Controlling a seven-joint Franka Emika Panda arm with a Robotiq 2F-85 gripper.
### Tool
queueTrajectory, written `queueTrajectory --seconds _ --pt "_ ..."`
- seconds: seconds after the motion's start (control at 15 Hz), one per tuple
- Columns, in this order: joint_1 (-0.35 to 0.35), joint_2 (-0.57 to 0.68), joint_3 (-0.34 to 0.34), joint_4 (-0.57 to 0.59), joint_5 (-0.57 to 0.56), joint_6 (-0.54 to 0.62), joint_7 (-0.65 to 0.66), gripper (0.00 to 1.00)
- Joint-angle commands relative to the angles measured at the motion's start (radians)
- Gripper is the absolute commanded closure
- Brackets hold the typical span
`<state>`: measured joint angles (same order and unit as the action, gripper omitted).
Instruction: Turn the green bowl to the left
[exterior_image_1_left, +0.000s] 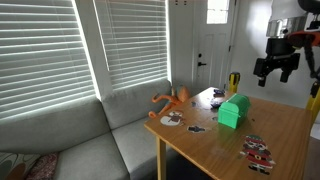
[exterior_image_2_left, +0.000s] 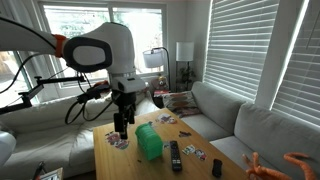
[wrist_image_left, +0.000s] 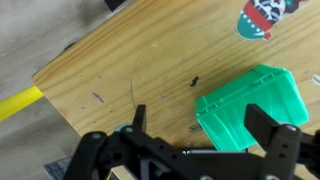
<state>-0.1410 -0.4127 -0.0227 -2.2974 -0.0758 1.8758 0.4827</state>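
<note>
The green bowl (exterior_image_1_left: 234, 111) is a bright green boxy container standing on the wooden table (exterior_image_1_left: 210, 150). It also shows in an exterior view (exterior_image_2_left: 149, 142) and in the wrist view (wrist_image_left: 250, 105). My gripper (exterior_image_1_left: 277, 68) is open and empty, and hangs well above the table, apart from the bowl. In an exterior view it (exterior_image_2_left: 120, 125) hangs beside the bowl. In the wrist view the two black fingers (wrist_image_left: 200, 125) are spread wide. The bowl lies below them, towards the right finger.
An orange toy figure (exterior_image_1_left: 172, 100) lies at the table's edge by the grey sofa (exterior_image_1_left: 80, 140). Printed cards (exterior_image_1_left: 257, 152) lie near the table's front, one in the wrist view (wrist_image_left: 265, 15). Black remotes (exterior_image_2_left: 175, 155) lie next to the bowl. A yellow object (wrist_image_left: 15, 100) is beyond the table's edge.
</note>
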Motion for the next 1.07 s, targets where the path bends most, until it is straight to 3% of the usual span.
queueTrajectory --seconds 0.0,0.47,0.67,1.0 --pt "-0.014 0.092 0.046 0.072 0.056 0.038 0.205 0.0" --pt "0.013 0.186 0.068 0.103 0.098 0.151 0.578 0.0" --pt "0.029 0.21 0.064 0.092 0.133 0.228 0.644 0.0" --pt "0.049 0.257 0.062 0.1 0.148 0.239 0.735 0.0"
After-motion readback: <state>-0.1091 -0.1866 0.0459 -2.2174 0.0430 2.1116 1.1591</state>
